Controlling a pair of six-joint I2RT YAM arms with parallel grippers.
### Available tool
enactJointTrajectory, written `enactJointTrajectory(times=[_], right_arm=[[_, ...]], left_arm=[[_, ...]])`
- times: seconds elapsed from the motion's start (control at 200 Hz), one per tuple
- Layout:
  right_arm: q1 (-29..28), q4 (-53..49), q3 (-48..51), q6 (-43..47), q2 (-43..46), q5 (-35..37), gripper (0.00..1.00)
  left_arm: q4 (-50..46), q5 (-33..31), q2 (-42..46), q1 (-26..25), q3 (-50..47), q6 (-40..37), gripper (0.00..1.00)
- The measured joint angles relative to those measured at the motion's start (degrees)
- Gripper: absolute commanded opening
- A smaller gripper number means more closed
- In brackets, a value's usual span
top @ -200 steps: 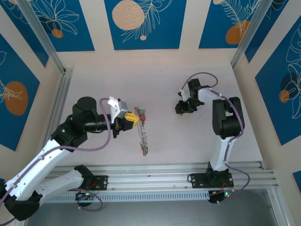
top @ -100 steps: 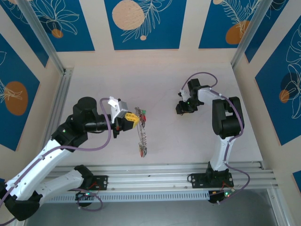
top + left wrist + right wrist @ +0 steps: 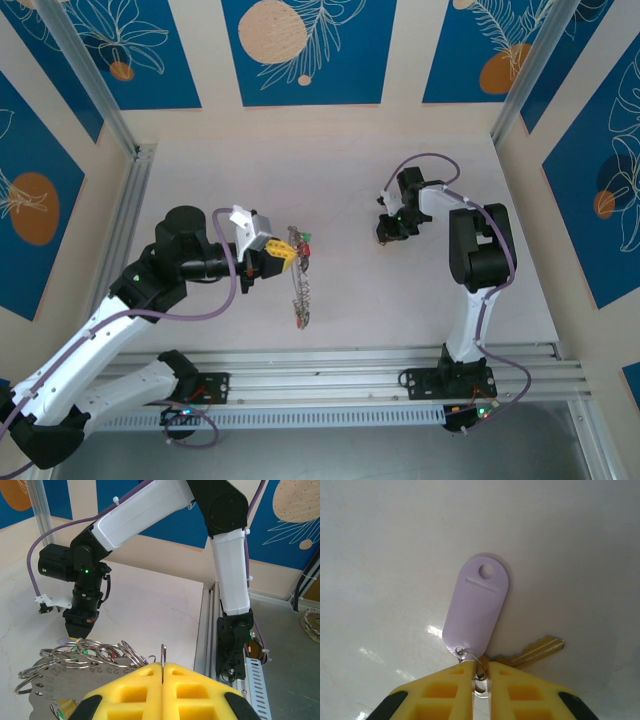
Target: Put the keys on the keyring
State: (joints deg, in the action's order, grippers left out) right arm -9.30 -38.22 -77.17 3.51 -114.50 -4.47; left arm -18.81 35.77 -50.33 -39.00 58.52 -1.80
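Keyring stays clamped in left gripper; right of it, right gripper is closing on lilac key, enabling pickup.

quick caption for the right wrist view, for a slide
Right claw closing on the lilac-tagged key, which rests on the white table

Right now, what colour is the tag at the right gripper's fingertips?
Pale lilac; the tag shows best in the right wrist view.

A pale lilac oval plastic key tag; brass-gold metal key; silver-grey metal keyring; blue, white-leaf-patterned wall panels.
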Motion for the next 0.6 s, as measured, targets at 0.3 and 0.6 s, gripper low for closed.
enactJointTrajectory(times=[0.3, 0.6], right_arm=[[-0.2, 0.0, -0.2, 0.8, -0.1, -0.4, 0.00], [-2.9, 3.2, 5.7, 1.4, 7.2, -0.2, 0.00]], left_arm=[[0.0, 0.0, 0.0, 0.0, 0.0, 0.0, 0.00], [0.0, -0.3, 0.0, 0.1, 0.0, 0.0, 0.00]])
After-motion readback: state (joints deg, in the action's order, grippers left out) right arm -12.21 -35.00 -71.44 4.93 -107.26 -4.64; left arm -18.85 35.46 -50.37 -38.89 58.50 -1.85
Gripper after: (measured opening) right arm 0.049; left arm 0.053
